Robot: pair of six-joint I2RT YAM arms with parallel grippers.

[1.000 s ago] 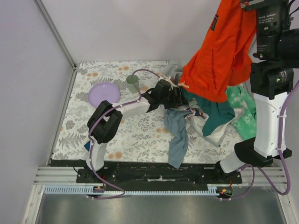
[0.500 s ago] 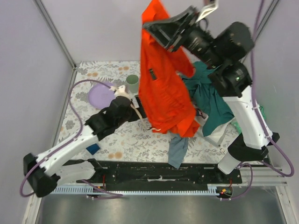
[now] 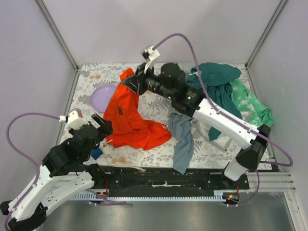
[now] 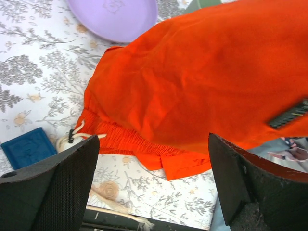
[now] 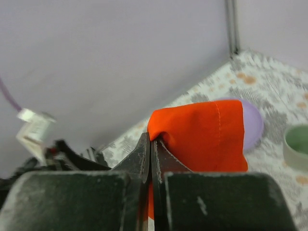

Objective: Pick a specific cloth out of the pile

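Cloth (image 3: 130, 122) pinched by R hand (image 3: 129, 81), overlaps purple plate (image 3: 100, 96); blue block (image 3: 96, 153) beside.

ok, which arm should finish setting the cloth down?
Right. The right gripper is shut on the cloth's top corner, with the rest draped on the table left of the pile. The left gripper is open near the hem, holding nothing.
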